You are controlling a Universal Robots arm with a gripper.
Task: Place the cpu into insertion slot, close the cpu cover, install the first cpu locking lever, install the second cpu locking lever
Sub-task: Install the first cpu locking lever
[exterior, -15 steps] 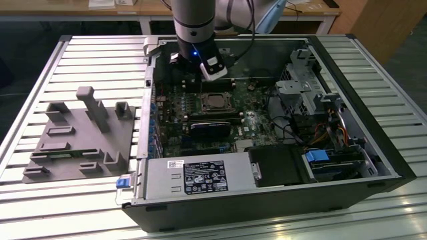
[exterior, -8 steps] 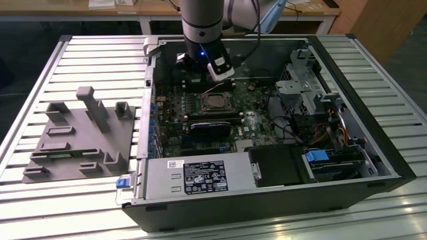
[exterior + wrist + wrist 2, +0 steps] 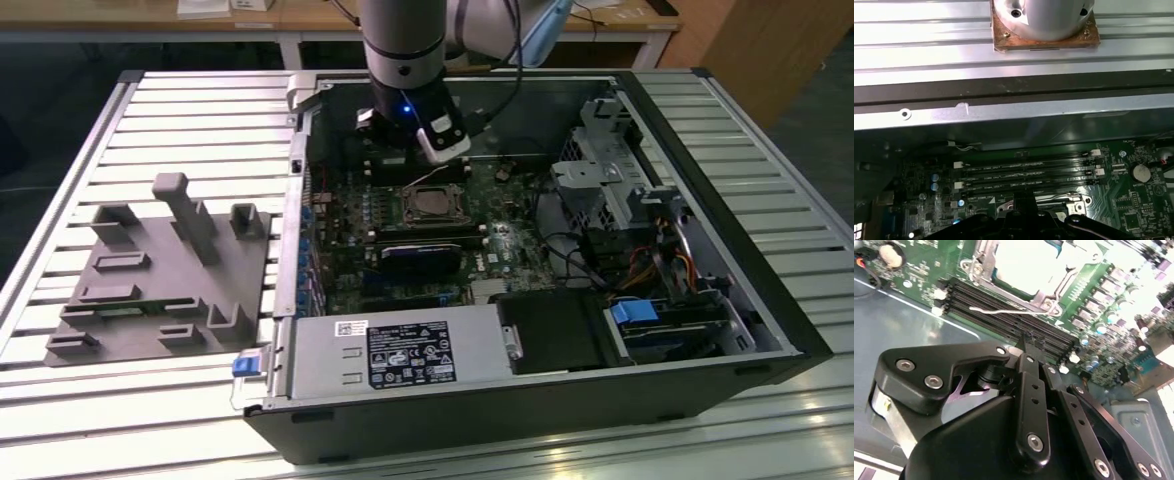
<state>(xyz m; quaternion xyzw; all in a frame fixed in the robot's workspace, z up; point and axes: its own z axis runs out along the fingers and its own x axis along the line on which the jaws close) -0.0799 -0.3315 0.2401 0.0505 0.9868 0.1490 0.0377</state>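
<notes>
In the second wrist view I find the cpu (image 3: 1026, 262) lying flat in the insertion slot (image 3: 1074, 279), its pale metal top catching the light. The cpu cover (image 3: 1040, 296) looks to be down around it as a silver frame. One thin wire locking lever (image 3: 1004, 311) lies loose just off the slot's edge. Its long axis runs along the black memory slots (image 3: 979, 300), and I judge it not latched. The other lever I cannot make out well enough to call. My gripper (image 3: 1029, 339) hangs over those memory slots with its tip pointing toward the slot, so the lever lies straight ahead of it, close but apart as far as I can see. The cpu sits beyond that. The fingers look drawn narrow, nearly together, with nothing between them. In the exterior view the arm (image 3: 400, 50) comes down into the open computer case (image 3: 747, 300), which lies on a slatted table (image 3: 160, 110). A grey fixture block (image 3: 160, 270) sits off to the exterior view's left.
</notes>
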